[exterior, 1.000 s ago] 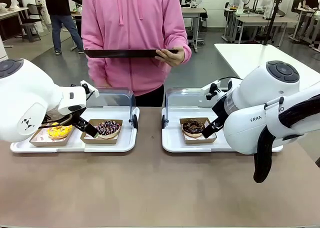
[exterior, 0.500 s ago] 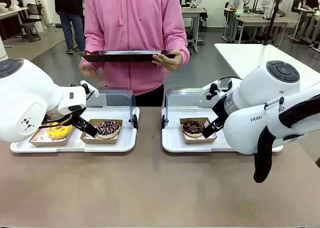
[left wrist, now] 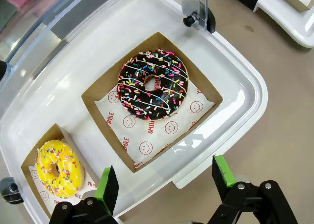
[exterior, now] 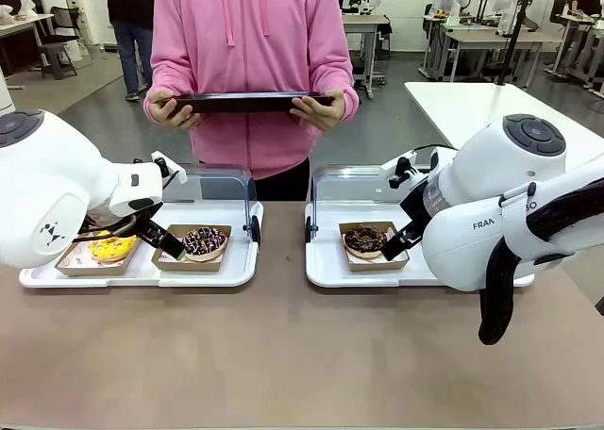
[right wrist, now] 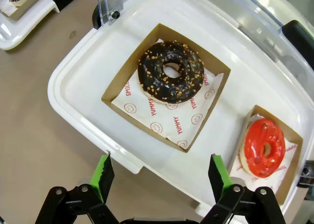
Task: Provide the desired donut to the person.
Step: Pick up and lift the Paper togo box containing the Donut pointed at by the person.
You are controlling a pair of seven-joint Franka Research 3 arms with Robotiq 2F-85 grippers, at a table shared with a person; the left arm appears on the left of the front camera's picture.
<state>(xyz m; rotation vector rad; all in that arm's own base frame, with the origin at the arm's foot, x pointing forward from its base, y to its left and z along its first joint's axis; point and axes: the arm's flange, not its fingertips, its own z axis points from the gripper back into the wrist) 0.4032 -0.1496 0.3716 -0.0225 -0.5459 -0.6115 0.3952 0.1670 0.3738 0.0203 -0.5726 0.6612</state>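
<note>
Left gripper point(left wrist: 165, 180): we see its green-padded fingers spread wide and empty, hovering over the near rim of the left white tray point(left wrist: 248, 94).
Right gripper point(right wrist: 162, 174): spread wide too, gripping nothing, above the near rim of the right white tray point(right wrist: 64, 94).
Left tray's donuts: we find a sprinkled chocolate donut point(left wrist: 153, 84) and, beside it, a yellow donut point(left wrist: 59, 168).
Right tray's donuts: a nut-crumbed chocolate donut point(right wrist: 170, 71), with a red donut point(right wrist: 265, 148) next to it.
Packaging: each donut sits on printed paper in its own open cardboard box point(left wrist: 98, 94).
Desired donut: we cannot tell which one it is.
Person point(exterior: 250, 53): stands at the table's far side, holding a black tray point(exterior: 245, 101) level with a hand at each end.
</note>
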